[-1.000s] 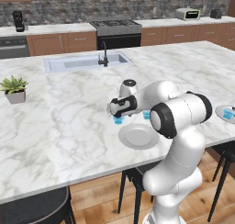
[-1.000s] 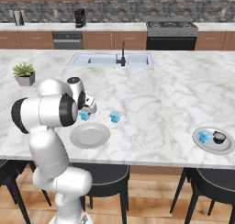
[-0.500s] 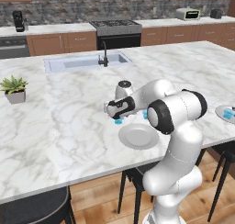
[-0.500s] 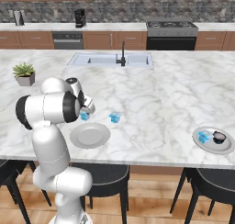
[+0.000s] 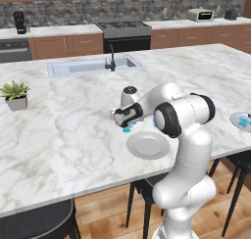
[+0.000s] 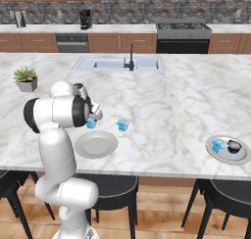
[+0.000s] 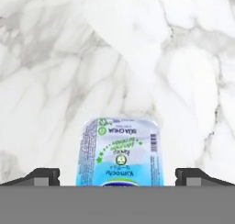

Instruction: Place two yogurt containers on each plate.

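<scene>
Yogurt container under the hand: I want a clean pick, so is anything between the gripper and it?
Nothing visible. In the hand view the yogurt container sits on bare marble between the open gripper fingertips, with a gap on each side.

Open gripper (image 7: 117,178) straddling a yogurt container (image 7: 120,155), with bare marble counter (image 7: 50,71) ahead and to either side. Near plate (image 6: 96,145) just beside it; second yogurt container (image 6: 122,126) nearby.

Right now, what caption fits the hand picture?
Open claw poised over a yogurt container on the marble counter.
</scene>
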